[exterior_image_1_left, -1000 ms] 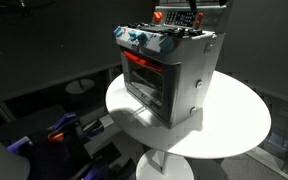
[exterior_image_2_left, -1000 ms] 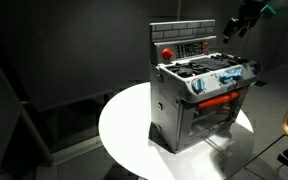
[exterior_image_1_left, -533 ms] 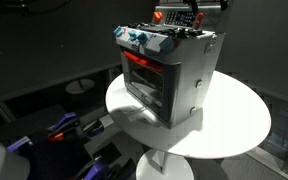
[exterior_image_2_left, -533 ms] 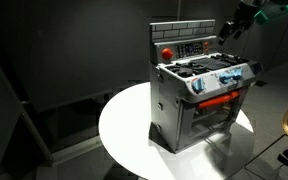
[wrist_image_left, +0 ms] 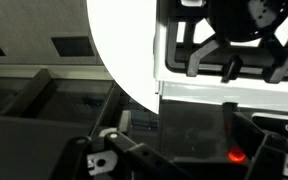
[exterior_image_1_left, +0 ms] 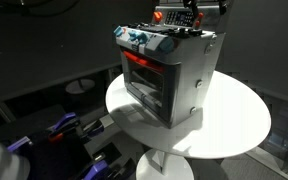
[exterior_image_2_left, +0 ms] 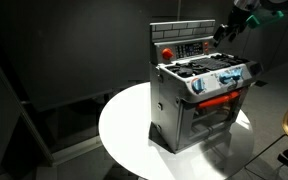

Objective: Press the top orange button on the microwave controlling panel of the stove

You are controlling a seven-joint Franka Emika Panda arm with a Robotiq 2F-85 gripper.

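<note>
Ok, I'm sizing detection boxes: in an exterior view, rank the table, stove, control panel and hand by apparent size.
Largest to smallest:
1. table
2. stove
3. microwave controlling panel
4. hand, dark and hard to outline

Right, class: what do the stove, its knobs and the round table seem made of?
Stove: probably plastic, silver finish with dull sheen. Knobs: likely plastic, solid blue colour. Round table: smooth white top, laminate or painted; unclear which.
</note>
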